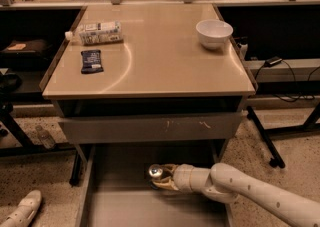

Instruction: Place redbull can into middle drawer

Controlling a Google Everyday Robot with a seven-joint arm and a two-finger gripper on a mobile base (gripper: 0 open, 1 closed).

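Note:
The redbull can (155,172) shows its shiny silver top. It is upright inside the open middle drawer (120,206), near the drawer's back middle. My gripper (163,177) reaches in from the lower right on a white arm and is opening at the can. The can's base is hidden by the fingers, so I cannot tell whether it rests on the drawer floor. The drawer is pulled far out below the table, with a plain grey floor and low side walls.
A scratched grey drawer front (150,127) is above the open drawer. On the tabletop (150,71) lie a plastic bottle (97,32), a dark snack packet (92,61) and a white bowl (214,32). A white shoe-like object (22,210) lies on the floor at the lower left.

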